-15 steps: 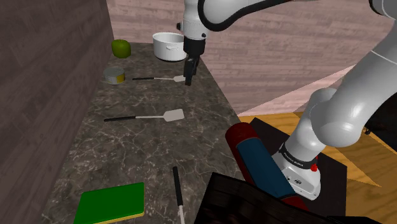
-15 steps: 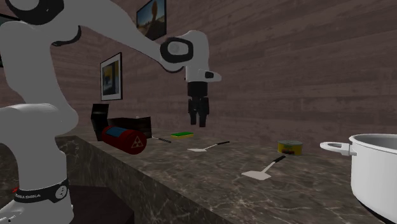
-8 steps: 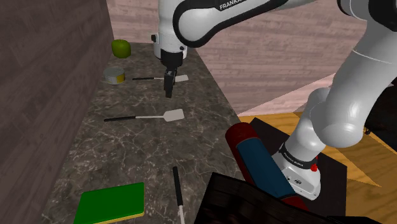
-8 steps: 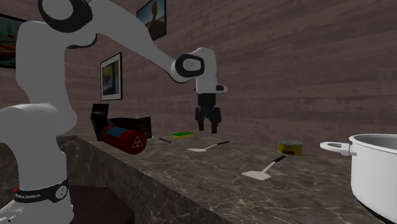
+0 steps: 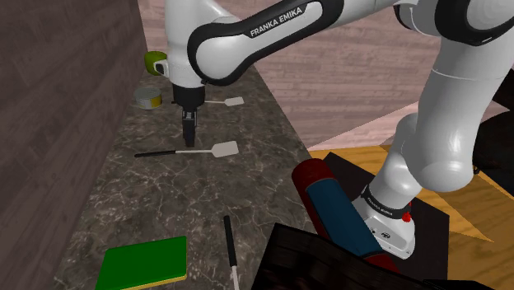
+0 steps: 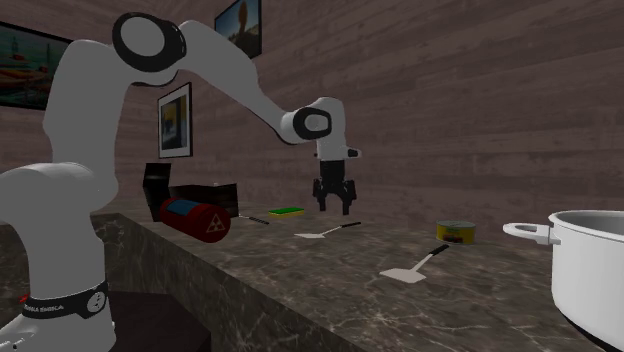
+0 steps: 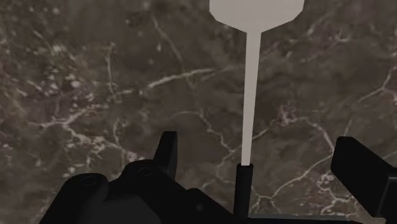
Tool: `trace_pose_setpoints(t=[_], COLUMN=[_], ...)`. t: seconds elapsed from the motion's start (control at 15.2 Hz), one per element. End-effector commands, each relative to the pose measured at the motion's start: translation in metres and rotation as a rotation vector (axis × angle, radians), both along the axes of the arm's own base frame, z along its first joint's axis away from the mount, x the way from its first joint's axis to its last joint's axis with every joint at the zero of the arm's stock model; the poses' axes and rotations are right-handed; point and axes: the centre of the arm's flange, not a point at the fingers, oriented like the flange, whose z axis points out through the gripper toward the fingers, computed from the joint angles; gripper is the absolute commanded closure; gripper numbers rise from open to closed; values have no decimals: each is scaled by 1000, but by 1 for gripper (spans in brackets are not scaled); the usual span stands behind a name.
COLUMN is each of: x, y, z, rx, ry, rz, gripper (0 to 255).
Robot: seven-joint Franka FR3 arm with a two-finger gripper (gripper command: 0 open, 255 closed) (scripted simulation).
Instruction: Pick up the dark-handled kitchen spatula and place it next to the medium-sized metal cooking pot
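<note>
In the shoulder view the white arm bends over a dark marbled surface (image 5: pixel 165 206) and the black gripper (image 5: pixel 190 138) points straight down, hanging just above the dark handle of the spatula (image 5: pixel 224 149), which lies flat with its pale blade toward the surface's open edge. A second spatula (image 5: pixel 234 101) lies farther back, its handle hidden behind the arm. A can (image 5: pixel 148 99) stands near the wall, with a green round thing (image 5: pixel 155 62) beyond it. A green block (image 5: pixel 142 264) lies at the near end. In the second exterior view the gripper (image 6: pixel 337 208) hovers over the spatula (image 6: pixel 325 232), apart from it, and its jaws stand spread. The second spatula (image 6: pixel 412 267) lies between that one and the pale pot (image 6: pixel 590 275) at the view's right edge, so the spatula is well apart from the pot. The can (image 6: pixel 457 232) sits near the wall behind them. In the wrist view the gripper (image 7: pixel 257 143) has its jaws wide apart over the surface (image 7: pixel 95 83). The spatula (image 7: pixel 253 95) runs away from it, its dark handle end between the jaws but touching neither, its pale blade at the far end.
</note>
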Motion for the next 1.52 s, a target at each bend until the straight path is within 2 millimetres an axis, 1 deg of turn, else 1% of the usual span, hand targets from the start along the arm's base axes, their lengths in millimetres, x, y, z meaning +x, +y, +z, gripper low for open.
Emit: trace_pose_setpoints(t=[0.0,0.46,0.92,0.99,1.45], x=[0,1,1,1,1], y=[10,11,11,11,11], z=[-9,-44,-44,-44,-44], rx=[3,3,3,3,3], ry=[-3,-3,-3,-3,-3], rz=[25,25,25,25,25], gripper=[0,0,0,255,255])
